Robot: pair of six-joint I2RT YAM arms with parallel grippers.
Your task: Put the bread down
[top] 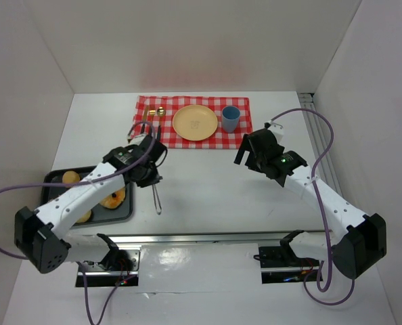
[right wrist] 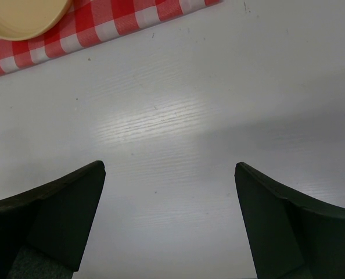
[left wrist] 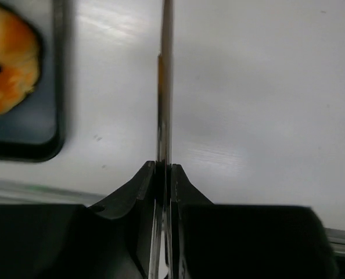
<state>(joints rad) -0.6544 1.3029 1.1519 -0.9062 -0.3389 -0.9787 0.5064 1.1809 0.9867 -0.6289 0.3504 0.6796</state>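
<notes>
The cloth [top: 193, 139], red-checked, lies at the far middle of the table [top: 214, 196] and serves as the reference. A plate [top: 195, 123] sits on its centre, a cup [top: 230, 118] stands on it just right of the plate, and gold-headed cutlery rests on it left of the plate. The tray [top: 124, 215] lies on the table well nearer than the cloth and off its left side. The bread [top: 113, 198] lies in the tray as three pieces, the one closest to the cloth partly covered by the left arm. The left gripper [top: 151, 177] is positioned between the cloth and the tray, close to the cloth's near-left corner. Its jaws are clamped narrow on a metal tool [top: 158, 200], which appears to be tongs seen edge-on in the left wrist view; the tool extends away from the cloth, beside the tray's right rim. The right gripper [top: 247, 150] is positioned just off the cloth's near-right corner, above bare table. Its jaws are spread wide and hold nothing.
</notes>
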